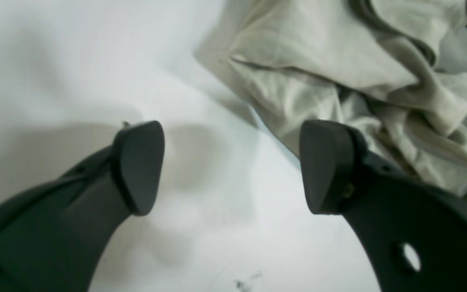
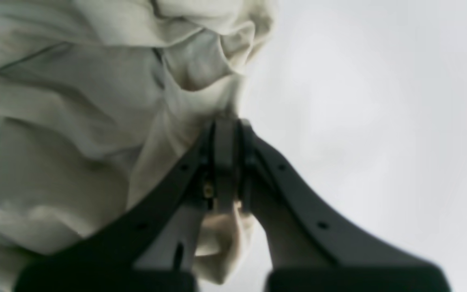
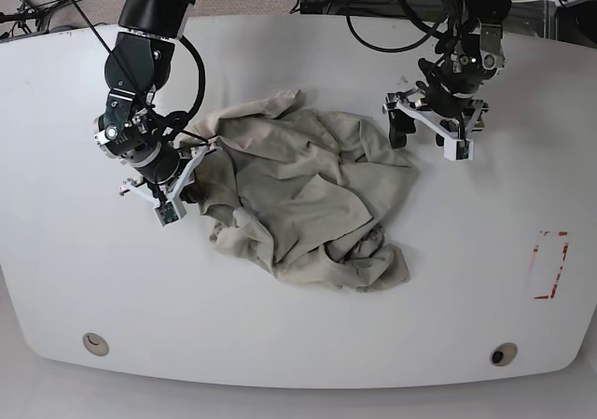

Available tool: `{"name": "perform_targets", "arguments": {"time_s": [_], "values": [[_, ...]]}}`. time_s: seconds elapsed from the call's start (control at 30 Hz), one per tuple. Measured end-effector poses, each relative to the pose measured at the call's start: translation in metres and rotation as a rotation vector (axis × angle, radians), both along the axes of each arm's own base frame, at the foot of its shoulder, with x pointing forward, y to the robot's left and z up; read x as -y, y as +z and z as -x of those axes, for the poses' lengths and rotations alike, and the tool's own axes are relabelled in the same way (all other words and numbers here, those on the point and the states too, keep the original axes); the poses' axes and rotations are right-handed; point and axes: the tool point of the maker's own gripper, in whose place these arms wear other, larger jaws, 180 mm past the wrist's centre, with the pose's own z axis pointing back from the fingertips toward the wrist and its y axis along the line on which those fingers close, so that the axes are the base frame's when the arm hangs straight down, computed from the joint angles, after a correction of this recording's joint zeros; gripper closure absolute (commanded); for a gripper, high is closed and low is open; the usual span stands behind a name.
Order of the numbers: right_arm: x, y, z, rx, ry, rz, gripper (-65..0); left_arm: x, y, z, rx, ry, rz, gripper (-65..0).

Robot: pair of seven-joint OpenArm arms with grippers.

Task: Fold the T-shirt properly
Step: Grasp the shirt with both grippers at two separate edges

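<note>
The T-shirt point(image 3: 308, 195) lies crumpled in a pale beige heap at the middle of the white table point(image 3: 466, 279). My right gripper point(image 3: 191, 176) is at the heap's left edge. In the right wrist view its jaws point(image 2: 225, 134) are shut on a pinched fold of the T-shirt point(image 2: 95, 101). My left gripper point(image 3: 422, 132) hovers at the heap's upper right edge. In the left wrist view it point(image 1: 231, 162) stands wide open over bare table, with nothing between its fingers. The T-shirt point(image 1: 339, 61) lies just beyond its right finger point(image 1: 326, 166).
A red rectangular outline point(image 3: 548, 265) is marked on the table at the right. Two round holes point(image 3: 93, 344) point(image 3: 504, 354) sit near the front edge. Cables point(image 3: 392, 27) hang behind the arms at the back.
</note>
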Motion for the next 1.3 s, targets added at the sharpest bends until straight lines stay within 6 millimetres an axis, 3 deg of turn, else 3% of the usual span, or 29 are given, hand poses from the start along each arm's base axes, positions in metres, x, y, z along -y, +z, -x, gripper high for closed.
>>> {"name": "perform_targets", "arguments": {"time_s": [0.33,0.63,0.67,0.77,0.87,0.97,1.1,1.3], "values": [[0.001,0.032,0.008,0.092,0.011,0.049,0.0,0.042,-0.011,-0.006,-0.003,-0.180,0.038,-48.8],[0.006,0.055,0.016,0.114,0.005,0.124,0.0,0.056,-0.018,-0.028,0.022,-0.198,0.059,-47.6],[0.006,0.056,0.016,0.116,0.005,0.125,0.0,0.057,-0.017,-0.031,0.024,-0.202,0.061,-45.0],[0.007,0.059,0.017,0.121,0.004,0.135,0.0,0.066,-0.022,-0.035,0.001,-0.229,0.058,-26.7],[0.006,0.064,0.016,0.135,0.005,0.137,0.0,0.068,-0.028,-0.031,-0.007,-0.231,0.064,-1.3],[0.009,0.067,0.016,0.143,-0.004,0.139,0.0,0.067,-0.029,-0.029,-0.015,-0.229,0.069,0.0],[0.033,0.078,0.010,0.168,-0.079,0.145,0.0,0.063,-0.024,-0.021,-0.034,-0.253,0.033,0.0],[0.051,0.090,0.000,0.167,-0.127,0.179,0.0,0.044,0.018,-0.015,0.019,-0.318,-0.074,0.0]]}}
